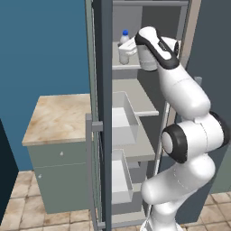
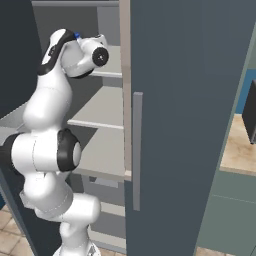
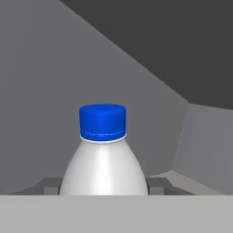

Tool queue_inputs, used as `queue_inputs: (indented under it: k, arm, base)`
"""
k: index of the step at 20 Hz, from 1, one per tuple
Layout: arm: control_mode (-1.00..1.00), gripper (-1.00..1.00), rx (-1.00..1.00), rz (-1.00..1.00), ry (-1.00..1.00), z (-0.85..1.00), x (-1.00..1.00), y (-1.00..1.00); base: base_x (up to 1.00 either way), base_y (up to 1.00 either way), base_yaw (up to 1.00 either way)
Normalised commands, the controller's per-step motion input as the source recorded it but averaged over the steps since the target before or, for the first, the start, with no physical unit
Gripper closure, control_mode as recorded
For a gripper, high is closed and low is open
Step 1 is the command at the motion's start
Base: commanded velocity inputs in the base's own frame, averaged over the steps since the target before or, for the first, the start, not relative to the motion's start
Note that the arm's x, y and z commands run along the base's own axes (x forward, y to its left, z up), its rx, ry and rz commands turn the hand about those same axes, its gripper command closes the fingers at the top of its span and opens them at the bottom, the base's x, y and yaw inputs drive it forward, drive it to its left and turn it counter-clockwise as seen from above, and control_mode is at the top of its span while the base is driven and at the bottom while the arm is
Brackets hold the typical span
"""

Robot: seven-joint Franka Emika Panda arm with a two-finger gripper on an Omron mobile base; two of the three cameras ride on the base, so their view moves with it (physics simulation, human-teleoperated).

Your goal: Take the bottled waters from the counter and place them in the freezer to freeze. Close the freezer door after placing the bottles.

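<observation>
The claw (image 3: 103, 190) grips the blue-capped bottle (image 3: 103, 159) by its body, fingers (image 3: 51, 185) pressed to both sides below the shoulder. The bottle stands upright at the freezer's (image 1: 135, 108) top shelf (image 1: 128, 63); whether its base touches the shelf yet, I cannot tell. A small full water bottle is likely light but smooth and a bit squashy, so the stiffer body just under the shoulder seems the right place to hold, not the cap. No writing or brand can be read on it.
</observation>
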Motion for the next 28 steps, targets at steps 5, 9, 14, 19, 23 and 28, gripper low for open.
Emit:
queue_inputs:
  k: [5,9,14,19,23,28]
  arm:
    - [-1.00,1.00,0.01,-0.04,0.00,-0.08,0.34,0.00]
    - [-1.00,1.00,0.11,-0.04,0.02,0.00,0.47,0.04]
    - [-1.00,1.00,0.22,-0.01,0.07,0.00,0.40,0.01]
    - [-1.00,1.00,0.10,0.00,0.08,-0.13,0.42,0.00]
    - [-1.00,1.00,0.00,0.00,0.13,-0.45,0.37,0.00]
    - [-1.00,1.00,-0.06,0.00,0.15,-0.50,0.22,0.11]
  base:
    - [0.00,0.00,0.00]
    - [0.00,0.00,0.00]
    - [0.00,0.00,0.00]
    - [0.00,0.00,0.00]
    - [0.00,0.00,0.00]
    - [0.00,0.00,0.00]
